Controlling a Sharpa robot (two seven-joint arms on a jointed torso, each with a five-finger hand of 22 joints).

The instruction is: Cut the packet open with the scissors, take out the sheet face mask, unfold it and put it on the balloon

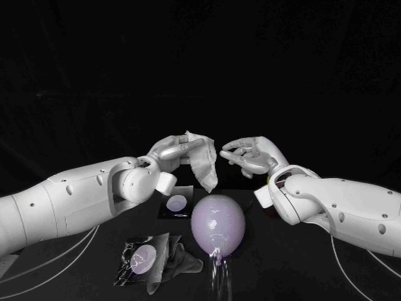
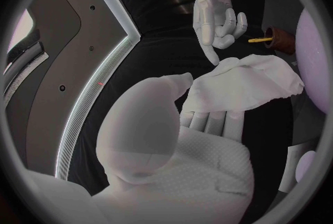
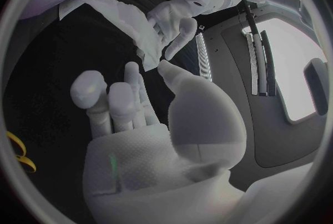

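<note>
Nearest on the black table (image 1: 291,269) lies the opened packet (image 1: 145,258), flat and crumpled, just left of the narrow end of the balloon (image 1: 218,224). The pale lilac balloon rests on its side, lengthwise away from the robot. Just beyond the packet and close beside the balloon's left flank lies a small dark piece with a pale round patch (image 1: 176,203). Above and behind the balloon, the left hand (image 1: 173,152) is raised with the sheet face mask (image 1: 203,168) held between thumb and fingers; the white sheet hangs down from it, partly folded, its lower edge near the balloon's top. Facing it, the right hand (image 1: 249,155) hovers just beside the mask with its fingers loosely apart and nothing gripped; one fingertip (image 2: 212,59) reaches the sheet's edge, though whether it actually touches is hard to tell.
</note>
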